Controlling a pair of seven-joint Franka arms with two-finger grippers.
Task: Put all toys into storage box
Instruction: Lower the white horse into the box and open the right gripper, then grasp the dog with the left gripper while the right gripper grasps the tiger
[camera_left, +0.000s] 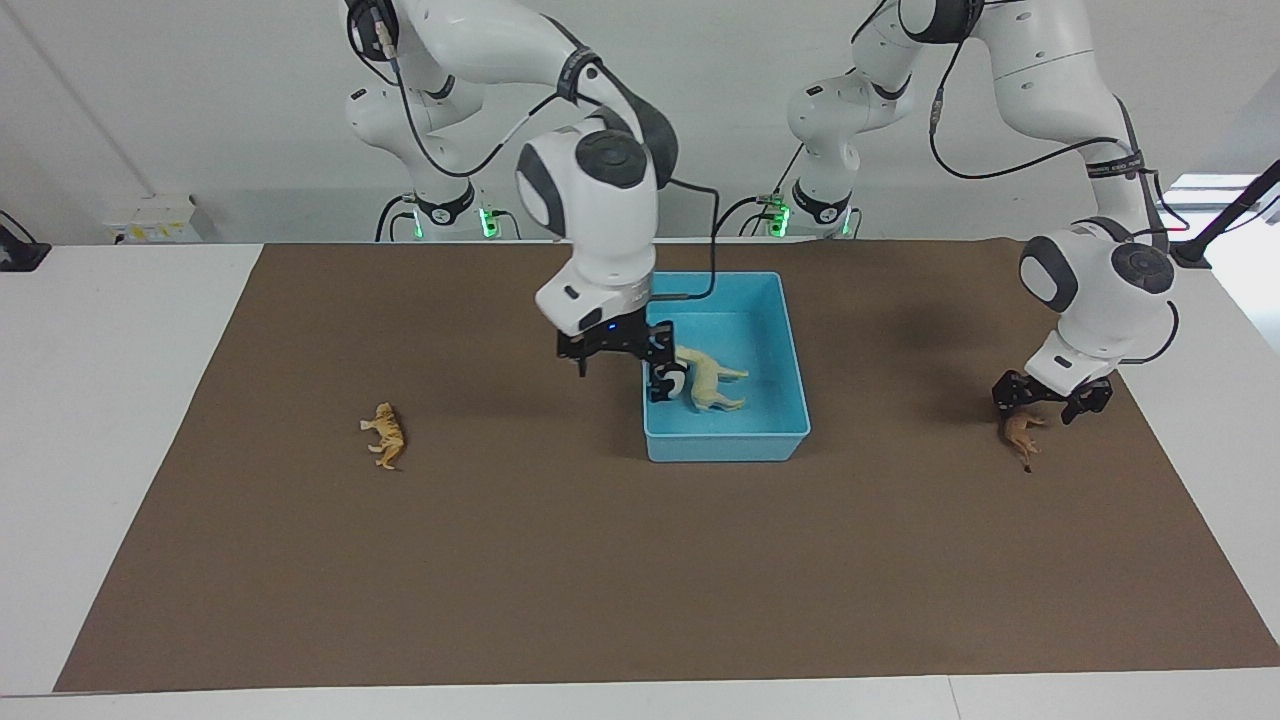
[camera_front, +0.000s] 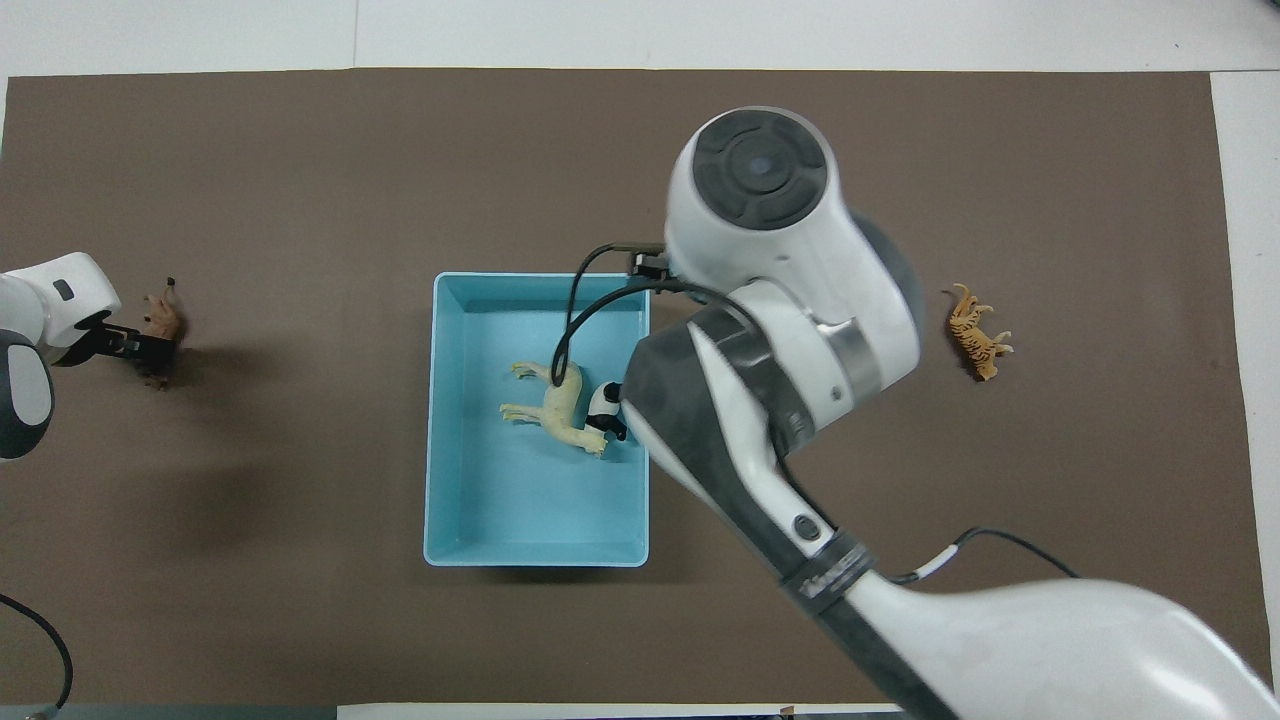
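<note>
Storage box (camera_left: 725, 440) (camera_front: 536, 551) at mid-surface on the mat (camera_left: 600, 580) (camera_front: 300, 150). Inside it, horse (camera_left: 712, 378) (camera_front: 556, 406) lying on its side, panda (camera_left: 668, 382) (camera_front: 604, 410) touching it, against the wall toward the right arm's end. Tiger (camera_left: 384, 434) (camera_front: 976, 332) on the mat well apart, toward the right arm's end. Lion (camera_left: 1020, 436) (camera_front: 158, 322) toward the left arm's end, directly under the left gripper (camera_left: 1050, 395) (camera_front: 135, 345). Right gripper (camera_left: 618, 352) over the box's edge beside the panda.

A: What lies under it all?
B: A brown mat (camera_left: 560, 560) over a white table (camera_left: 100, 400), whose bare top shows at the frame's side edges.
A: Anything at upper left?
B: A white box (camera_left: 155, 218) by the wall (camera_left: 200, 100), a dark object (camera_left: 20, 255) at the edge.
</note>
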